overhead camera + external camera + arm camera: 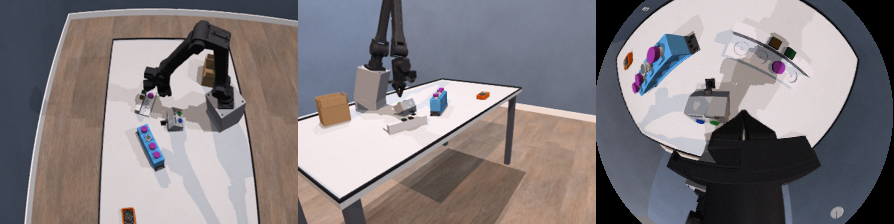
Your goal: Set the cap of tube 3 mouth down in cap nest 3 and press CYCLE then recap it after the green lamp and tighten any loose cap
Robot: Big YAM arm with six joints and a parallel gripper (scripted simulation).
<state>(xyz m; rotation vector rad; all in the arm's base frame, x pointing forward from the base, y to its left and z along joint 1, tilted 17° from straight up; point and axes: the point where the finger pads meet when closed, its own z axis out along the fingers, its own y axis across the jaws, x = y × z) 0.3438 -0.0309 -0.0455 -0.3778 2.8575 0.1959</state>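
One cap off and nested; CYCLE is the next item

Top view: The loose cap (150, 95) (778, 67) sits in the third nest of the cap tray (143, 114) (408, 125) (730, 50). Tube 3 (148, 137) (645, 68) stands uncapped in the decapping station (158, 161) (438, 104) (676, 45); its three neighbours wear caps. The arm masks the closed fingertips, and whether those caps are tight cannot be judged.

Exterior view: The gripper (165, 93) (400, 95) (743, 113) points down above the table, fully closed and holding nothing. Behind the tray's raised wall the loose cap is hidden. The key faces are turned away.

Wrist view: Fingertips meet in a point, suitable for pressing. Recommended: centre them over the blue CYCLE key (180, 120) (700, 121), press along its travel until it switches, then back straight off. The green READY key (179, 113) (715, 122) is close beside it; a sideways error could catch it. Amber lamp (142, 96) (411, 118) (775, 43) and green lamp (143, 91) (404, 120) (790, 53) both appear unlit. Mouth-down seating looks likely but is too small to confirm.
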